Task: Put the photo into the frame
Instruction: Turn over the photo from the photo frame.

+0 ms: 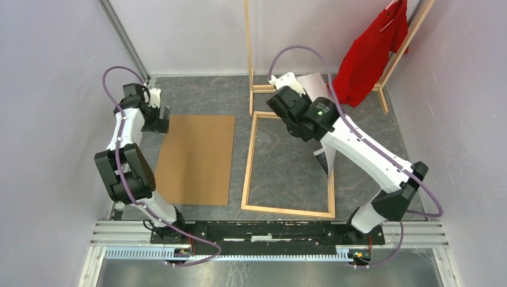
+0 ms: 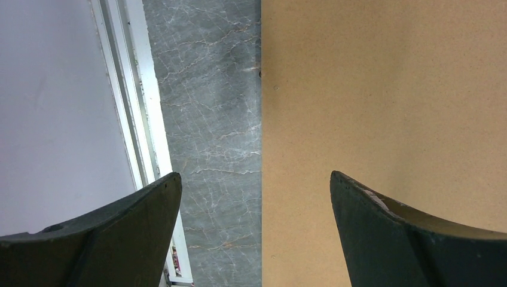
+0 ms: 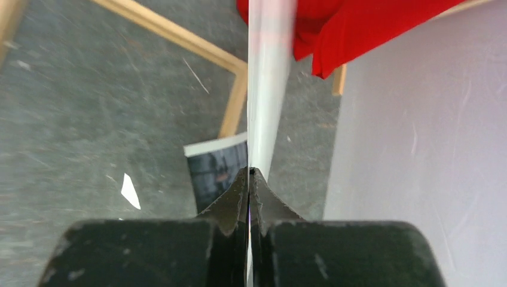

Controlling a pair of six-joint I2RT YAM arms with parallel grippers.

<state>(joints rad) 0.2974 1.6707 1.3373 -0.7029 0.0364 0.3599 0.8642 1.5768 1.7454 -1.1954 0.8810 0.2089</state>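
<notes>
My right gripper (image 3: 249,171) is shut on the photo (image 3: 266,89), which stands edge-on as a white strip running up from the fingertips. Its dark printed side (image 3: 218,170) shows to the left of the fingers. From above, the photo (image 1: 324,161) hangs curled under the right arm, over the right part of the frame (image 1: 248,161), a light wooden rectangle lying flat on the grey floor. A corner of the frame (image 3: 233,107) lies beyond the print. My left gripper (image 2: 256,176) is open and holds nothing, over the left edge of the brown backing board (image 2: 382,89).
The backing board (image 1: 197,158) lies flat left of the frame. A wooden clothes rack (image 1: 248,54) with a red shirt (image 1: 373,54) stands at the back right. A grey wall (image 3: 418,149) is close on the right. A small white scrap (image 3: 130,191) lies on the floor.
</notes>
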